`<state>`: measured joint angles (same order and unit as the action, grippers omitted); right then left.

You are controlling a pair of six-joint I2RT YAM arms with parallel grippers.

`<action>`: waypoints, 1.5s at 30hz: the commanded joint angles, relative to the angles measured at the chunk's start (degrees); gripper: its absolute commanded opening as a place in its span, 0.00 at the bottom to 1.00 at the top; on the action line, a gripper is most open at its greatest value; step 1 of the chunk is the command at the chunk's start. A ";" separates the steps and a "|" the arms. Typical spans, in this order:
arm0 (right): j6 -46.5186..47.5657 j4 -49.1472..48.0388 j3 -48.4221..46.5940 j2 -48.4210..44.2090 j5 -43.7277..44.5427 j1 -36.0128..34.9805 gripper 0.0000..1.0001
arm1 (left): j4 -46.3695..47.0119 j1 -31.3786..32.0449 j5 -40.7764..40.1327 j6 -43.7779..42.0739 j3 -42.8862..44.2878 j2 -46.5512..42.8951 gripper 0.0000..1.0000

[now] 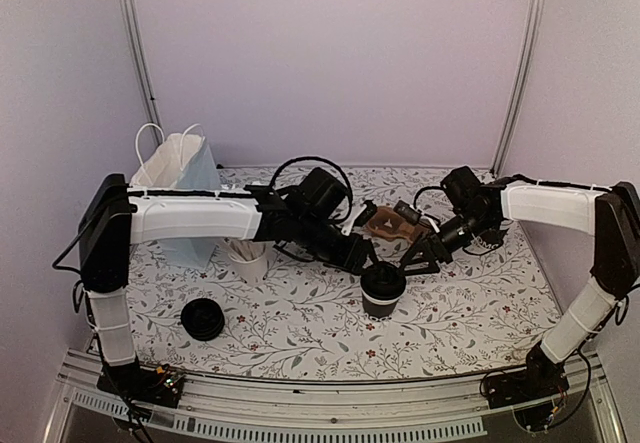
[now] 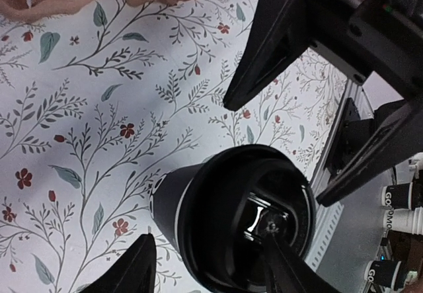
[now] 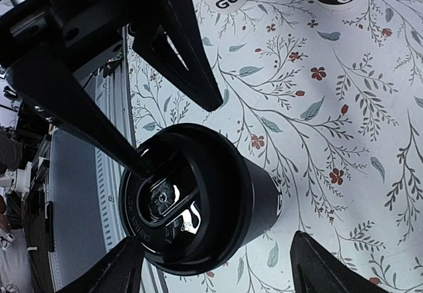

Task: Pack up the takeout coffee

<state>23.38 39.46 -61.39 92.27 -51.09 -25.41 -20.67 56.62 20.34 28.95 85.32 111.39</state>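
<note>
The takeout coffee (image 1: pixel 383 290), a black cup with a black lid, stands upright on the floral table, front of centre. My left gripper (image 1: pixel 368 259) hangs over it from the left, open. In the left wrist view one fingertip (image 2: pixel 269 232) rests on the lid of the coffee (image 2: pixel 198 213), and the other finger (image 2: pixel 135 266) stands off the cup's side. My right gripper (image 1: pixel 416 260) comes in from the right, open. In the right wrist view its fingers (image 3: pixel 330 266) straddle the coffee (image 3: pixel 218 194), with a gap showing on the cup-body side.
A white paper bag (image 1: pixel 178 168) stands at the back left. A low pile of black lids (image 1: pixel 203 319) lies front left. A white cup (image 1: pixel 248 259) sits under the left arm. A brown cup carrier (image 1: pixel 390 225) lies behind the coffee, between the grippers.
</note>
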 commanded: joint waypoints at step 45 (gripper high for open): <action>2.48 7.06 1.85 5.40 5.24 -4.15 0.96 | 1.42 0.87 1.56 2.98 -10.20 0.25 0.44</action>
<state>25.45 43.00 -60.20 95.59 -51.90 -29.10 -12.19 57.34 24.05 31.90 78.30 110.93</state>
